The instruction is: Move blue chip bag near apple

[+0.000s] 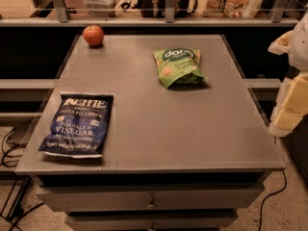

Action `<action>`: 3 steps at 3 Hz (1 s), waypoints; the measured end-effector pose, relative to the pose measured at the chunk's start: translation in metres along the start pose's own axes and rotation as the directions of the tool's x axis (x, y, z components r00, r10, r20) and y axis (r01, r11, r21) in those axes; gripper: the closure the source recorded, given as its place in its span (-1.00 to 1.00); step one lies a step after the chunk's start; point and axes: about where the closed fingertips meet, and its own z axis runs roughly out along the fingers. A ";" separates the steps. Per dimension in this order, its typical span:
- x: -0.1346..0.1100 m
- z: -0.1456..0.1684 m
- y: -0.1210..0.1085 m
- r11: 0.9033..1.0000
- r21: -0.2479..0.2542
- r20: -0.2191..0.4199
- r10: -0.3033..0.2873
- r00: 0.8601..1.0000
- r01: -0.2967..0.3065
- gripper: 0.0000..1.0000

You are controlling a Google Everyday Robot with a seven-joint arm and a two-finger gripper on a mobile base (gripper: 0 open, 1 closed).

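The blue chip bag [77, 124] lies flat on the grey table [159, 129] near its front left corner, white lettering facing up. The apple [93, 35] sits at the table's far left corner, well behind the bag. My gripper [293, 100] shows as a pale white and yellow shape at the right edge of the view, beyond the table's right side, far from both the bag and the apple. It holds nothing that I can see.
A green snack bag [178, 67] lies on the far middle-right of the table. A shelf rail with boxes and packages [236, 1] runs behind the table. Drawers [151, 203] are under the front edge. Cables lie on the floor at left and right.
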 end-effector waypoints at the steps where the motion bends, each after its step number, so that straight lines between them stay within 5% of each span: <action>1: 0.000 0.000 0.000 1.000 0.000 0.000 0.000 1.000 0.000 -1.00; 2: -0.002 0.000 -0.001 1.000 -0.010 0.054 0.000 0.999 0.000 -1.00; 3: -0.015 0.015 -0.012 0.999 -0.042 0.206 -0.011 0.978 0.020 -1.00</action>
